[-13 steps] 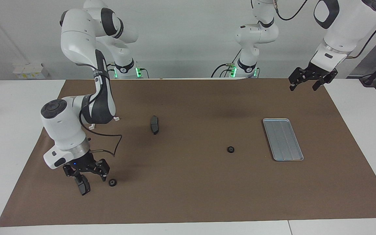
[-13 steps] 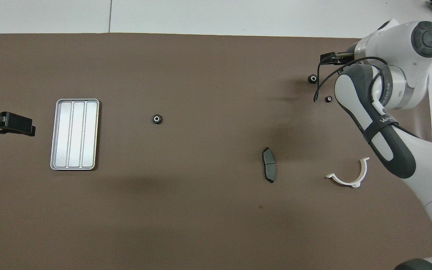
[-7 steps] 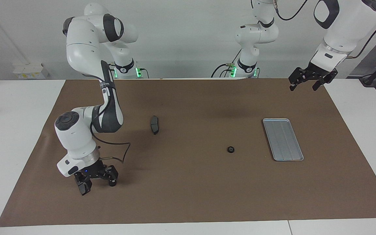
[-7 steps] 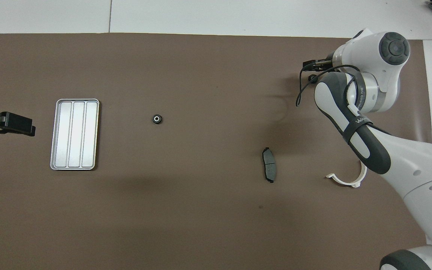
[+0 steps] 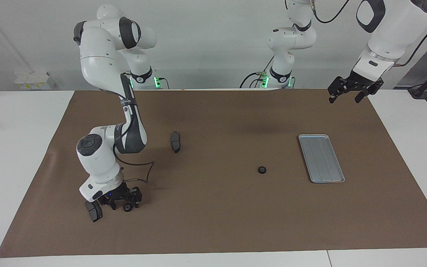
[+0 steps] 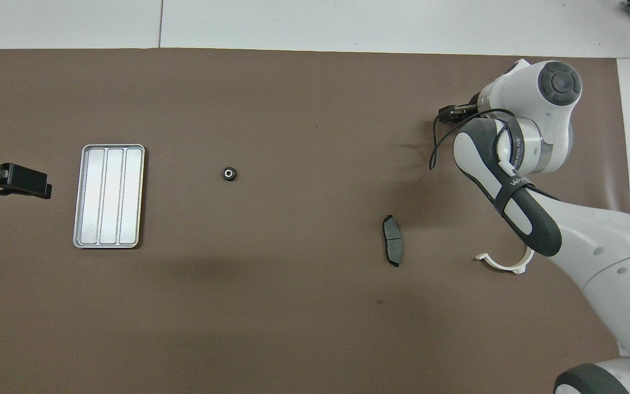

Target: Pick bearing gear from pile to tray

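Facing view: the right arm is bent low, and the right gripper [image 5: 121,205] is at mat level with its fingers spread around a small black gear [image 5: 127,207]. The left gripper [image 5: 348,91] waits raised, fingers spread.

Overhead view: the tray [image 6: 109,195] lies beside the left gripper [image 6: 13,180], its long axis running away from the robots.

two bearing gears [image 5: 262,170] [image 5: 127,207], two brake pads [image 5: 175,141] [image 5: 94,212], one tray [image 5: 321,158], one white clip [image 6: 508,262]

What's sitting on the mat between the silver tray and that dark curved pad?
One small black gear lies alone on the brown mat between the tray and the pad. Both views show this.
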Controlling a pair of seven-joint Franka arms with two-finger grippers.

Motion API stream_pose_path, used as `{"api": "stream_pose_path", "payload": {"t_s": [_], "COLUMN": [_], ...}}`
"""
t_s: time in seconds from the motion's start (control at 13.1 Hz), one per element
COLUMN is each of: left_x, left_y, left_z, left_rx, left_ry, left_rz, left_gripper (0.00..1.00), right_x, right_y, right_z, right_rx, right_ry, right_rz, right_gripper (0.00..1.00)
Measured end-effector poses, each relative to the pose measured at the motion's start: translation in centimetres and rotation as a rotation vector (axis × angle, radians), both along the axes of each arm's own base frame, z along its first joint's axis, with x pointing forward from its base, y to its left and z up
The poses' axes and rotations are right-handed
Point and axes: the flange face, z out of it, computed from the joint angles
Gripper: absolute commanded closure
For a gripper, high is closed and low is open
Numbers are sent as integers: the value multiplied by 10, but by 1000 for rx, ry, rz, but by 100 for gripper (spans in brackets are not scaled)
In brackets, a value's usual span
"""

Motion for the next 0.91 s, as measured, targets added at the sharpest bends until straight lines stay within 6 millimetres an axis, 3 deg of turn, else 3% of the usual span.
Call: {"api": "stream_pose_path", "payload": {"t_s": [0.15, 0.46, 0.76, 0.91], "left_x": [0, 0, 0, 0], "left_y": [0, 0, 0, 0], "left_z": [0, 0, 0, 0], "left_rx": [0, 0, 0, 0], "left_ry": [0, 0, 0, 0], "left_rz": [0, 0, 0, 0], "left_gripper": [0, 0, 0, 0], "right_x": [0, -1, -2, -2], "right_y": [1, 3, 18, 57], "right_z": [5, 8, 9, 15], "right_rx": [-1, -1, 0, 9], "right_ry": [-2, -2, -3, -21], "right_rz": [2, 5, 26, 72], "right_gripper": [64, 87, 94, 94]}}
